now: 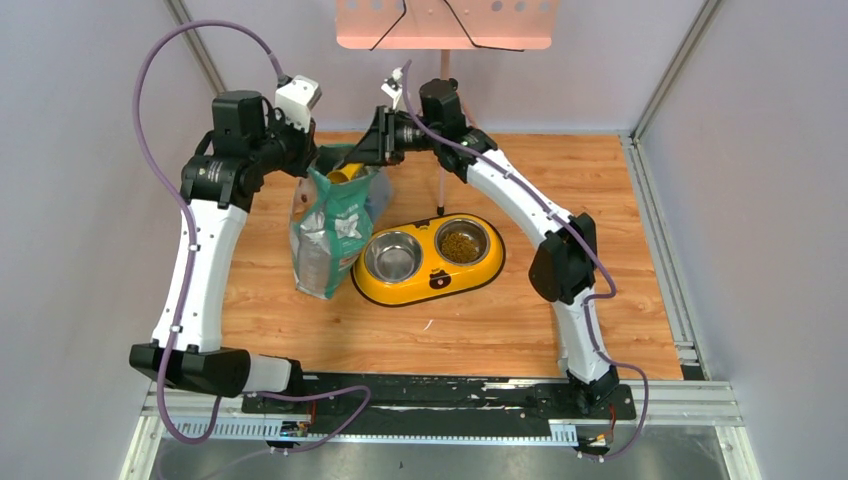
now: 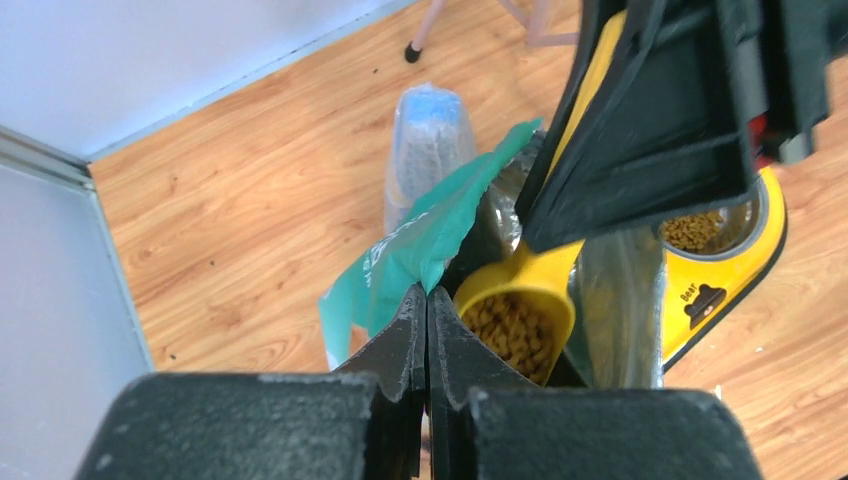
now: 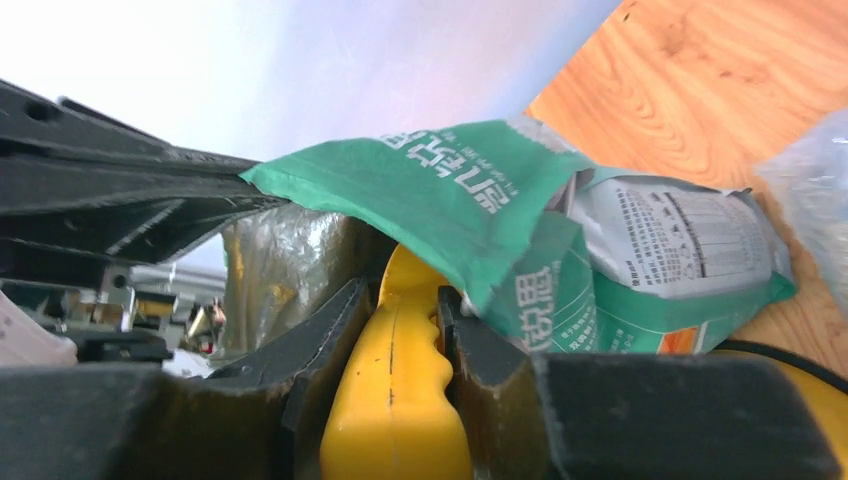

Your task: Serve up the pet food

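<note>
A green-and-white bag (image 1: 335, 225) stands upright on the wooden floor, its mouth held open. My left gripper (image 1: 308, 160) (image 2: 428, 292) is shut on the bag's green rim (image 2: 430, 235). My right gripper (image 1: 362, 152) (image 3: 400, 290) is shut on the handle of a yellow scoop (image 3: 395, 390). The scoop's cup (image 2: 520, 300) sits inside the bag's mouth and is full of brown pet food (image 2: 515, 332). A yellow double feeder (image 1: 430, 285) lies right of the bag. Its right bowl holds pet food (image 1: 460, 244) and its left bowl (image 1: 393, 256) is bare steel.
A clear plastic package (image 2: 430, 135) leans behind the bag. A thin stand leg (image 1: 440, 190) comes down just behind the feeder, under an orange panel (image 1: 445, 25). Grey walls close in on both sides, with a metal rail (image 1: 660, 220) along the right.
</note>
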Available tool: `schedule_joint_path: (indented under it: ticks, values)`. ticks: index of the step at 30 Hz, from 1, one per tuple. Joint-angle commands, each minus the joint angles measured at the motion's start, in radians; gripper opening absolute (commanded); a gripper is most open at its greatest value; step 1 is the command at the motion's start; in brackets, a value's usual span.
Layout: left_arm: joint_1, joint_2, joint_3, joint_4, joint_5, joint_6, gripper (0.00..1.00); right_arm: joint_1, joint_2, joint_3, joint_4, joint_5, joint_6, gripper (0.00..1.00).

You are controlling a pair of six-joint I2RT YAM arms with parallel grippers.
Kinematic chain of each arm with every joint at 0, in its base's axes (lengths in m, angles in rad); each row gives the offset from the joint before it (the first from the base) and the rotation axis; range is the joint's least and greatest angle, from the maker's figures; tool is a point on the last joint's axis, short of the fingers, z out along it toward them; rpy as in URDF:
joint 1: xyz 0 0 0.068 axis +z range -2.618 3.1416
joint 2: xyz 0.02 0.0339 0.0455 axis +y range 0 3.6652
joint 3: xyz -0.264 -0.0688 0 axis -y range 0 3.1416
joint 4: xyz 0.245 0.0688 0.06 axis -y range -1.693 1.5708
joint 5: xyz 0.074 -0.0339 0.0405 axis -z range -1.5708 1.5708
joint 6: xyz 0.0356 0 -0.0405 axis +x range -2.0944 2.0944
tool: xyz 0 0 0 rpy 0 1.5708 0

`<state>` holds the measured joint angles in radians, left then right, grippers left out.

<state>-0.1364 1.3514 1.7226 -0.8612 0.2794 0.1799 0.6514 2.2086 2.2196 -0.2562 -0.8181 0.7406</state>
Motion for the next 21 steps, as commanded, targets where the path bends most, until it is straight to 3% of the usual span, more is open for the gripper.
schedule_joint_path:
  ticks: [1,7,14,21]
  values:
    - [0.006,-0.004,0.067,0.012,-0.032,0.053,0.00,-0.012,-0.122,0.007,-0.005,0.146,0.132,0.00]
    - [0.006,-0.010,0.088,-0.012,-0.036,0.069,0.00,-0.015,-0.153,0.056,-0.098,0.311,0.178,0.00]
    - [0.006,0.005,0.168,-0.089,-0.052,0.130,0.00,-0.048,-0.162,0.035,-0.103,0.288,0.247,0.00]
    - [0.006,0.021,0.215,-0.149,-0.068,0.185,0.00,-0.107,-0.200,-0.046,-0.070,0.141,0.299,0.00]
